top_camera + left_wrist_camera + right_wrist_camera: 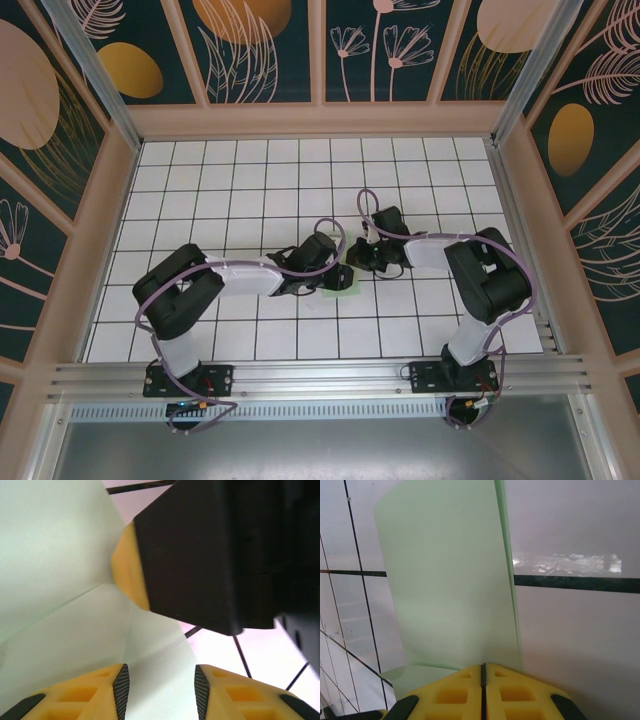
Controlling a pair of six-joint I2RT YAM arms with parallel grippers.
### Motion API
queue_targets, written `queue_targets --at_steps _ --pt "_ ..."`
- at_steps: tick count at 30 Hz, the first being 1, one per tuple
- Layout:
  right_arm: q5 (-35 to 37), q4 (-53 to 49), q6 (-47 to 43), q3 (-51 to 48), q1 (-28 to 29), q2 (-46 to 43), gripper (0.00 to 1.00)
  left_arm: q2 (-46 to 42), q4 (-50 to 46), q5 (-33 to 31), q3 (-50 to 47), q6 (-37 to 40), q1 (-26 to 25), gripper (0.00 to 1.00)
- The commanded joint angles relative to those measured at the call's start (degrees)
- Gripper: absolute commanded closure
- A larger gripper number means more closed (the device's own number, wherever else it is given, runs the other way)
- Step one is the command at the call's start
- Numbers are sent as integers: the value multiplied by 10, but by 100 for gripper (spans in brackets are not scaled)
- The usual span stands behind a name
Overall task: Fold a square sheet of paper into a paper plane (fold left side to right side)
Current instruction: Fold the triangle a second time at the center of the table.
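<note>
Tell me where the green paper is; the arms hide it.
Top view: the square sheet of paper lies mid-table, between the left gripper and right gripper.

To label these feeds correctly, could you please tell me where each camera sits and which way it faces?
Top external: above and behind the bases, looking down on the table; left arm and right arm show.
Left wrist: looks along its open left tool at the green paper and right tool.
Right wrist: looks along the shut right tool onto the paper.
Shared: both wrist views see the paper.
</note>
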Motion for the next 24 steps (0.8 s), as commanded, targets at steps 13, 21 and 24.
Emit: queue_targets --at_steps 13,21,24 --pt "27 -32 -9 -13 2 24 89 21 5 43 -22 30 6 62" --pt "29 -33 -9 -12 2 26 89 -18 -19 91 -59 95 4 65" --pt "29 -31 -8 -13 2 28 89 -26 -36 99 -63 116 2 66"
